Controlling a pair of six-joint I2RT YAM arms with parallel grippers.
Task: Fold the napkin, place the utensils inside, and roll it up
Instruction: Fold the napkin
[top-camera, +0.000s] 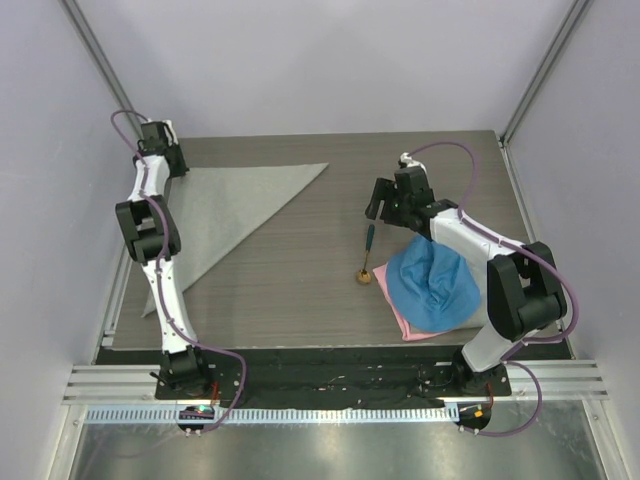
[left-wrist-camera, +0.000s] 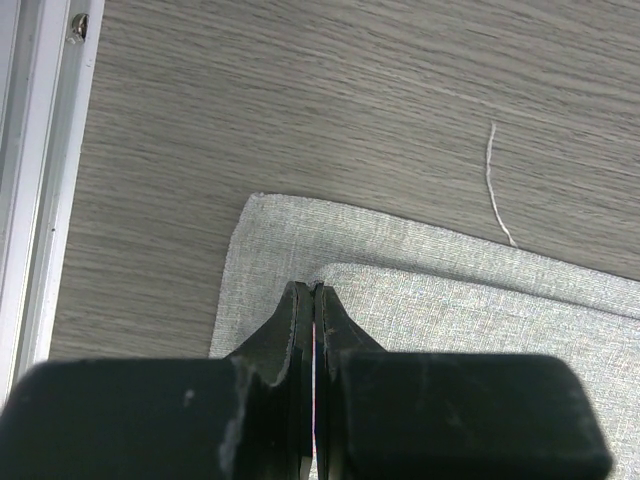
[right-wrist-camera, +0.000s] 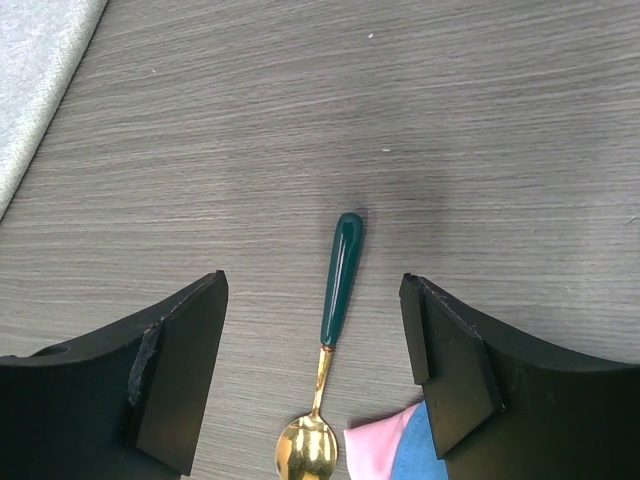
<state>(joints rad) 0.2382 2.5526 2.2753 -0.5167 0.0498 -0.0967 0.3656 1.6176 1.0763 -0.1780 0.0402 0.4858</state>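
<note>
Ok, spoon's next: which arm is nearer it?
Right. The right arm's open fingers straddle the spoon's handle; the left arm is far off, fingers shut at the napkin's corner.

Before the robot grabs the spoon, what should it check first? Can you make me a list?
1. Is the napkin folded? Ok, it lies as a triangle.
2. Is the right gripper open? Ok, its jaws stand wide.
3. Is the spoon lined up? Ok, its green handle lies between the right gripper's fingers.
4. Is the spoon free of the pink cloth? Cannot tell, its bowl lies very close.
5. Is the left gripper off the napkin? Cannot tell, it is shut at the napkin's corner.
</note>
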